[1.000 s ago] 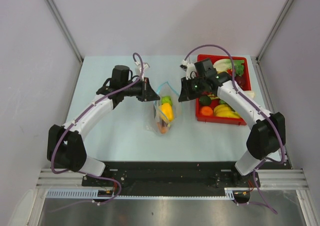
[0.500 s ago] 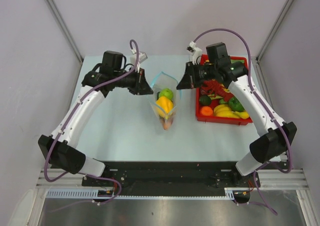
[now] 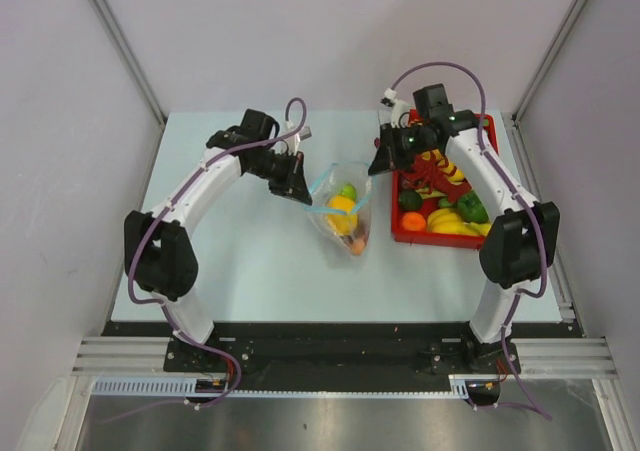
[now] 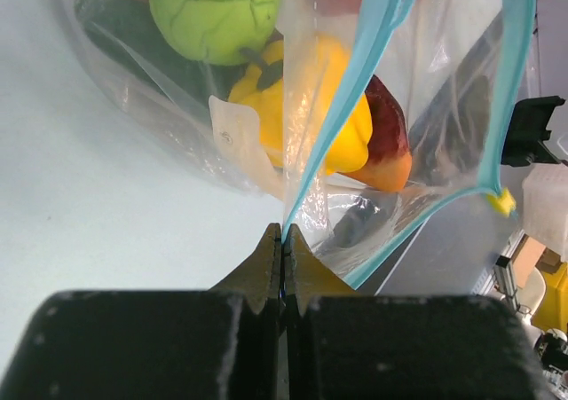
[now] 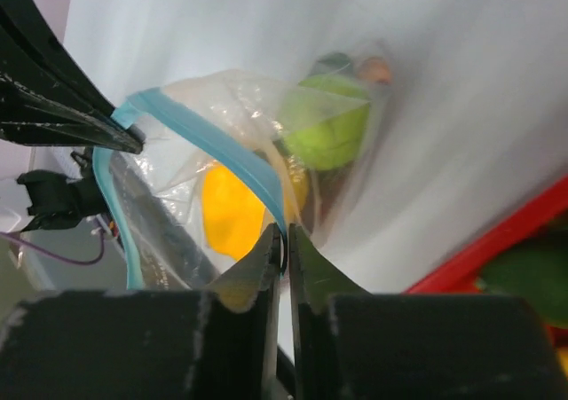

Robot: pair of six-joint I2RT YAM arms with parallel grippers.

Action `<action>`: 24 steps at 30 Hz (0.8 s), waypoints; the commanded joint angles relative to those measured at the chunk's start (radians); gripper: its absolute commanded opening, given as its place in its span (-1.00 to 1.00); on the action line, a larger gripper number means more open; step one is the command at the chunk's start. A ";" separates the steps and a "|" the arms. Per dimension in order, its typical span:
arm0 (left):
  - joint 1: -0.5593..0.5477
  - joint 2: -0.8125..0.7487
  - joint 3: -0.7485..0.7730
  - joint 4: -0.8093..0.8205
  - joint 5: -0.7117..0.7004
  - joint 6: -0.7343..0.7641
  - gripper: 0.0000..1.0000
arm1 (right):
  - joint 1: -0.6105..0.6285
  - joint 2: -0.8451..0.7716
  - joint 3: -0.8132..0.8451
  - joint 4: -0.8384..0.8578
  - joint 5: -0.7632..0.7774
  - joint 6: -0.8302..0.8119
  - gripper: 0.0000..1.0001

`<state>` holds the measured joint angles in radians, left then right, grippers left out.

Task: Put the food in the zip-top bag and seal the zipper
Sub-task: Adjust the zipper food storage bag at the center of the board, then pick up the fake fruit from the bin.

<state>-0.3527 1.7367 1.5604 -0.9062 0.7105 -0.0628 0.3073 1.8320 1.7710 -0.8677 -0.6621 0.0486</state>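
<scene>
The clear zip-top bag (image 3: 343,216) hangs between my two grippers over the table's middle, its mouth open. Its light blue zipper (image 3: 320,184) runs from one gripper to the other. My left gripper (image 3: 302,192) is shut on the zipper's left end (image 4: 315,152). My right gripper (image 3: 376,167) is shut on the right end (image 5: 226,147). Inside the bag are a green round fruit (image 4: 213,10), a yellow pepper (image 4: 333,116), a dark green cucumber (image 4: 120,32) and an orange-red piece (image 4: 390,156). The green fruit (image 5: 333,129) and the pepper (image 5: 231,209) also show in the right wrist view.
A red rectangular tray (image 3: 440,239) stands at the right, right of the bag, with a banana (image 3: 455,223), a green pepper (image 3: 472,209), an orange ball (image 3: 413,221) and a red toy lobster. Grey walls enclose the table on three sides.
Both grippers kept hold of the bag's mouth. The left gripper moved right and nearer, the right gripper shifted slightly right. The bag swung so its bottom points down-right.
</scene>
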 commanded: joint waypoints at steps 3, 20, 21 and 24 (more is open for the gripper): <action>0.012 0.007 0.052 0.030 0.044 -0.012 -1.00 | -0.164 -0.017 0.125 0.025 -0.002 -0.023 -0.03; 0.015 0.046 0.078 0.040 0.073 -0.019 -1.00 | -0.468 0.156 0.245 0.039 0.468 -0.289 0.37; 0.017 0.047 0.081 0.038 0.072 -0.017 -1.00 | -0.467 0.164 0.234 0.042 0.482 -0.343 0.37; 0.015 0.047 0.079 0.035 0.072 -0.012 -1.00 | -0.467 0.197 0.225 0.058 0.515 -0.412 0.34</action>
<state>-0.3450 1.7866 1.5959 -0.8921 0.7628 -0.0780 -0.1638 2.0052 1.9903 -0.8356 -0.2474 -0.2150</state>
